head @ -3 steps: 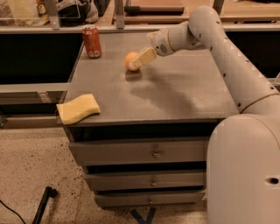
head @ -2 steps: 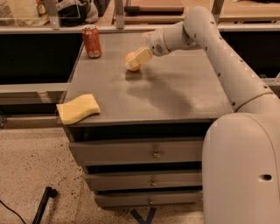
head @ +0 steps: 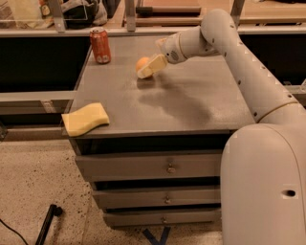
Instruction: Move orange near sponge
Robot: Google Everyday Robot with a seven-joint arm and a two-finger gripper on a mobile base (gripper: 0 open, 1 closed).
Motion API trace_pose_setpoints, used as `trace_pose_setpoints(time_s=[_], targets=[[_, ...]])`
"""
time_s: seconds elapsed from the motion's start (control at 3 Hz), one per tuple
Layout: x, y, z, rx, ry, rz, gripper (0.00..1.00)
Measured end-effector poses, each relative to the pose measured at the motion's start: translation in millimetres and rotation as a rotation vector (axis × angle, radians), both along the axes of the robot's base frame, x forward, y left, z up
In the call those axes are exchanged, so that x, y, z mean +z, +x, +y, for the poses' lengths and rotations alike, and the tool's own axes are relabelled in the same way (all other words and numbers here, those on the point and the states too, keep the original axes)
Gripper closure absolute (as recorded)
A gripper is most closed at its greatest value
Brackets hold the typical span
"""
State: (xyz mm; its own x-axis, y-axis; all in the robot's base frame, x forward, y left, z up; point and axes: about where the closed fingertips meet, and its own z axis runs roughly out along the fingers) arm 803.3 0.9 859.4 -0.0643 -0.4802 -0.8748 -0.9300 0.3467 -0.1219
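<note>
The orange is at the back middle of the grey table, just right of the red soda can. My gripper reaches in from the right and is open at the orange, with one cream finger across its right side. A shadow lies on the table just under them. The pale-yellow sponge lies flat at the table's front left corner, well apart from the orange and the gripper.
A red soda can stands upright at the table's back left. The table top sits on a cabinet with drawers. A shelf with clutter runs behind it. My white arm and base fill the right side.
My arm has shifted slightly to the left. The gripper and the orange stay at almost the same spot. The sponge and the can have not moved.
</note>
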Motion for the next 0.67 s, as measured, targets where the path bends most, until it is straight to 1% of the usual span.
trace_pose_setpoints(time_s=[0.33,0.67], targets=[[-4,-6,-2,0.006,-0.010,0.032,0.00],[-8,-17,-4,0.020,-0.032,0.075,0.12]])
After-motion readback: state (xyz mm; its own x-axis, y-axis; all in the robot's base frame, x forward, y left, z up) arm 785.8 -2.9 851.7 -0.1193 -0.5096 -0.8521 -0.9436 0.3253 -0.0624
